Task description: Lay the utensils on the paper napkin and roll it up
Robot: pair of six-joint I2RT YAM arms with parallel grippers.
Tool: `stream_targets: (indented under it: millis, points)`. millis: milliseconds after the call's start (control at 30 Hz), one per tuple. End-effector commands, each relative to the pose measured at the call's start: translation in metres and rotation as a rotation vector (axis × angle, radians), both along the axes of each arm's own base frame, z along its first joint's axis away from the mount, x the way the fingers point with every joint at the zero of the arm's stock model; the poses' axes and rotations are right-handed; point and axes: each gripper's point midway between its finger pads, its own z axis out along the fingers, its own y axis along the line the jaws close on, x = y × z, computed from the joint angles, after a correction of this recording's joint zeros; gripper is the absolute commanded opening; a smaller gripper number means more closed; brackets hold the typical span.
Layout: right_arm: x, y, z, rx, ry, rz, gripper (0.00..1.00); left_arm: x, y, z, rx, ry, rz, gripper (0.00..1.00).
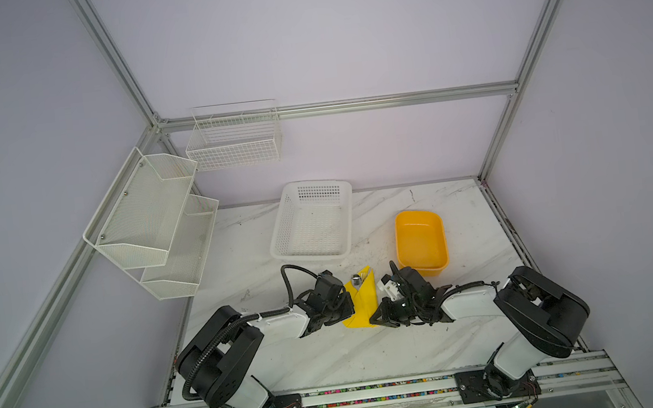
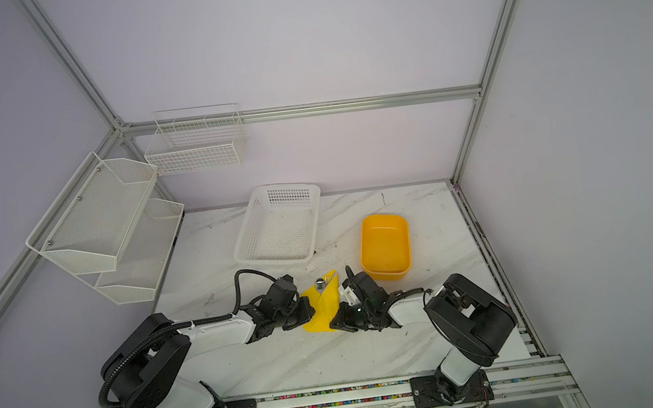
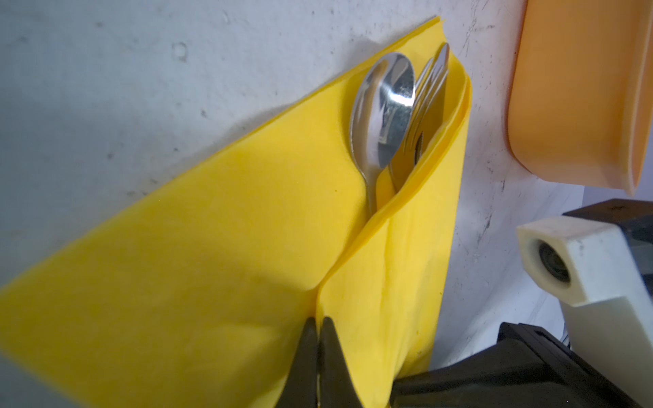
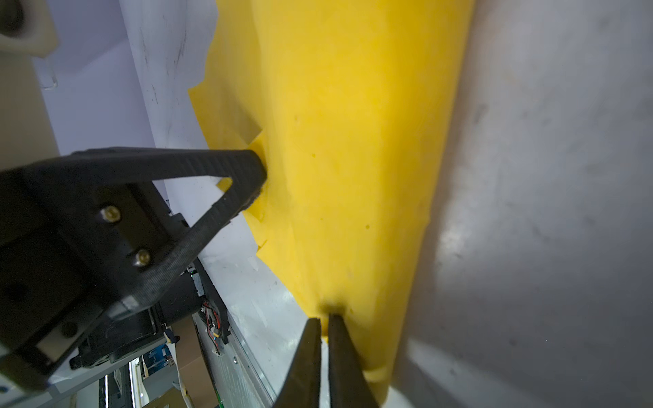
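Looking down in both top views, you see a white marble-pattern table (image 1: 354, 356) with grey veins and dark scuff marks, closed in by pale lilac walls and an aluminium frame (image 1: 347, 105). A white wire basket (image 1: 235, 154) hangs on the back wall and a white two-tier mesh shelf (image 1: 147, 221) hangs on the left wall; both show only their own mesh. At the back middle of the table stands a white plastic basket (image 1: 280, 231), and you see only its perforated bottom. To its right and a little nearer to you stands an orange-yellow tub (image 1: 401, 242), which shows only its smooth inside. The paper napkin (image 1: 363, 305) lies on the table near the tub's front left corner, between the two arms. In the left wrist view one side of it is folded over the utensils (image 3: 399, 116), so the handles are hidden. The spoon (image 3: 383, 109) bowl and the fork (image 3: 429, 95) tines come out side by side at the open far end. The other side of the napkin lies flat on the table. Your left gripper (image 3: 319, 323) has its fingers pressed together on the napkin where the folded edge begins. Your right gripper (image 4: 324, 319) is closed almost fully and pinches the yellow paper, which makes a small dimple at the tips.
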Motion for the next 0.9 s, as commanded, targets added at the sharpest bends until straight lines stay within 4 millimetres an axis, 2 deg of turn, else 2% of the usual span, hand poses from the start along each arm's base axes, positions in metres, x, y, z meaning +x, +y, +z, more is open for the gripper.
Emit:
stream_targets:
  millis: [0, 133, 300, 467, 567, 867]
  points:
    - [0.004, 0.003, 0.017, 0.016, -0.037, -0.003, 0.12, 0.019, -0.012, 0.024, -0.051, -0.062, 0.016, 0.0]
    - [0.004, 0.013, 0.028, 0.063, -0.045, 0.014, 0.13, 0.019, -0.013, 0.025, -0.053, -0.064, 0.013, 0.0]
    - [0.009, 0.022, 0.019, 0.02, -0.055, 0.009, 0.12, 0.019, -0.013, 0.025, -0.053, -0.062, 0.011, 0.0]
    - [0.017, 0.018, 0.011, -0.023, -0.067, -0.033, 0.12, 0.018, -0.012, 0.025, -0.055, -0.059, 0.01, 0.0]
    - [0.016, 0.02, 0.006, -0.027, -0.053, -0.024, 0.12, 0.018, -0.012, 0.025, -0.055, -0.058, 0.01, 0.0]
    - [0.013, 0.008, -0.011, -0.097, -0.037, -0.04, 0.12, 0.017, -0.009, 0.026, -0.043, -0.062, 0.016, 0.0]
